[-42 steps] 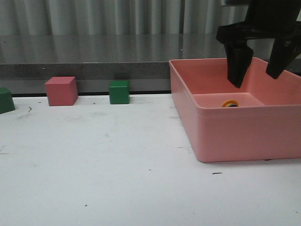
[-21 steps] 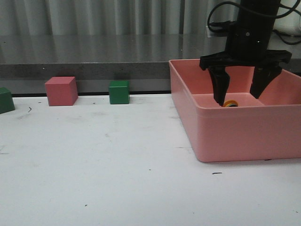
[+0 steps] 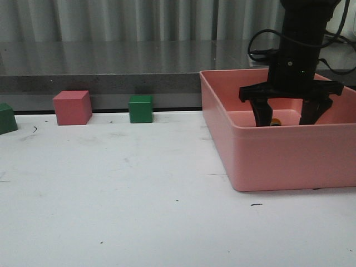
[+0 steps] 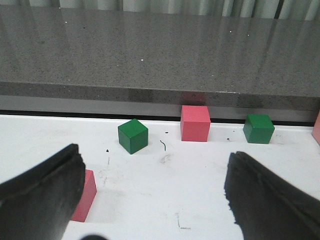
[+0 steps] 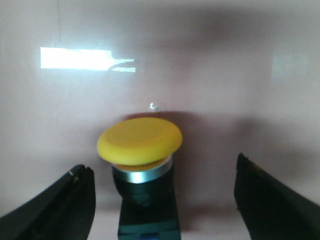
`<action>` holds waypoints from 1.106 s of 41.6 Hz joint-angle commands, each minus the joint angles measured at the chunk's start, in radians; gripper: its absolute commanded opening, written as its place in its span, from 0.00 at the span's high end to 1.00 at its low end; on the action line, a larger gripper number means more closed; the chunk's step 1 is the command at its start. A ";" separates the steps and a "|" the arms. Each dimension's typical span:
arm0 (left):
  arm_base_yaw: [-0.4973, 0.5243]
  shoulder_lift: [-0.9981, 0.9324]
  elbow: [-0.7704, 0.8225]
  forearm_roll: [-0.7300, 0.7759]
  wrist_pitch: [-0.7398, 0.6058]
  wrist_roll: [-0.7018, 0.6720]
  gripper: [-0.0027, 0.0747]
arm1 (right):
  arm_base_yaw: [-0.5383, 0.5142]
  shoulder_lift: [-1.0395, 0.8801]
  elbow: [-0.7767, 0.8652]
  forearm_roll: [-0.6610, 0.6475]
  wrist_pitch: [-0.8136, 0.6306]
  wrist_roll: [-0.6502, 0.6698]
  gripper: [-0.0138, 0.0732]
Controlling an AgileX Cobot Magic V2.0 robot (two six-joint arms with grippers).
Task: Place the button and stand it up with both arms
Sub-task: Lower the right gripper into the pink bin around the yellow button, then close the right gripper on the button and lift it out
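Note:
The button (image 5: 142, 165), with its yellow cap, silver ring and black base, lies inside the pink bin (image 3: 278, 153). In the front view only a bit of yellow (image 3: 275, 121) shows over the bin's rim. My right gripper (image 3: 285, 118) is lowered into the bin and open. In the right wrist view (image 5: 162, 200) the button sits between the two spread fingers, nearer one of them, and touches neither. My left gripper (image 4: 155, 192) shows only in the left wrist view. It is open and empty over the white table.
A pink cube (image 3: 72, 107) and a green cube (image 3: 141, 108) stand at the back of the table. Another green cube (image 3: 6, 118) is at the far left edge. A further pink cube (image 4: 84, 195) sits by one left finger. A grey ledge runs behind the table.
My right gripper has come down from above the bin into it, its fingers now either side of the button. The cubes have not moved.

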 commanded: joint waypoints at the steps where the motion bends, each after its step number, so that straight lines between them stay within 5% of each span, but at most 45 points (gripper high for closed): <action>1: -0.010 0.013 -0.029 0.002 -0.069 -0.007 0.24 | -0.004 -0.053 -0.031 -0.002 0.000 0.001 0.16; 6: -0.010 0.013 -0.029 0.002 -0.069 -0.007 0.24 | -0.004 -0.051 -0.031 -0.002 0.002 0.001 0.20; 21: -0.010 0.013 -0.029 0.002 -0.069 -0.007 0.24 | -0.004 -0.051 -0.031 -0.002 0.032 0.000 0.56; 46: -0.010 0.013 -0.029 0.002 -0.069 -0.007 0.24 | 0.037 -0.253 -0.031 -0.002 0.102 -0.066 0.56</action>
